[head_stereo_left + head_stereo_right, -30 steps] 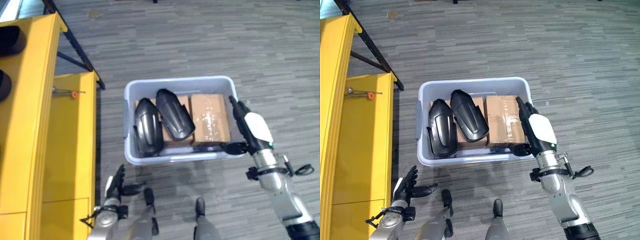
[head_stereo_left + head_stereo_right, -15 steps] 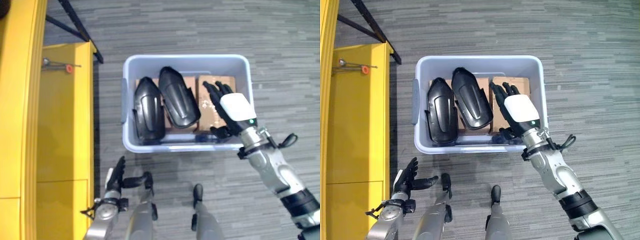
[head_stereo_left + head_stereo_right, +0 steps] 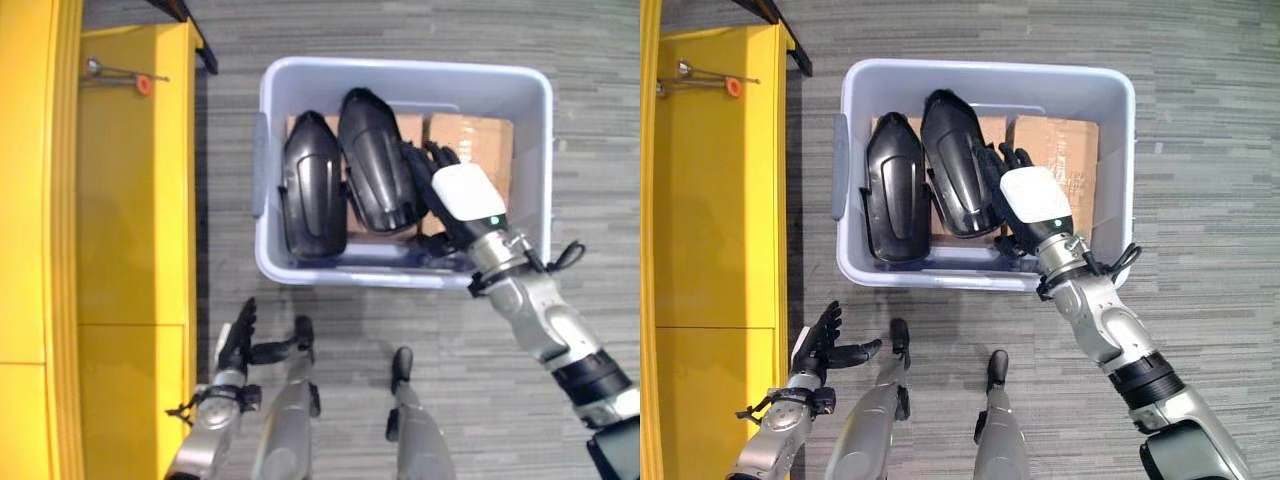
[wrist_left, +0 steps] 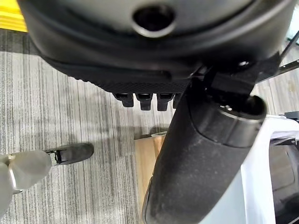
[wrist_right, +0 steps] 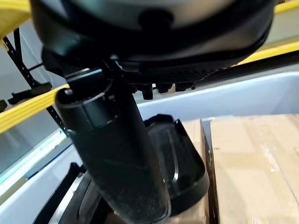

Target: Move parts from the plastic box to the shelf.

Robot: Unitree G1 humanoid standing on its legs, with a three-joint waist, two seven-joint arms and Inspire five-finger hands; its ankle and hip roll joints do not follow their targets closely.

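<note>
- Two black parts (image 3: 895,195) lie side by side in the plastic box (image 3: 1110,90) on cardboard boxes (image 3: 1065,160); your right hand (image 3: 1025,200), fingers straight, hangs at the right edge of the right-hand part (image 3: 955,165).
- Closing now, you could skid off its glossy shell or nudge its neighbour.
- Your left hand (image 3: 825,345) hangs relaxed beside the yellow shelf (image 3: 710,200).
- No writing is legible.

You are in a workshop or storeroom: a big yellow metal shelf (image 3: 120,180) stands on a grey striped carpet floor (image 3: 1200,150), and a plastic box (image 3: 980,75) on that floor holds black machine parts (image 3: 895,190) and cardboard boxes (image 3: 1065,160).
</note>
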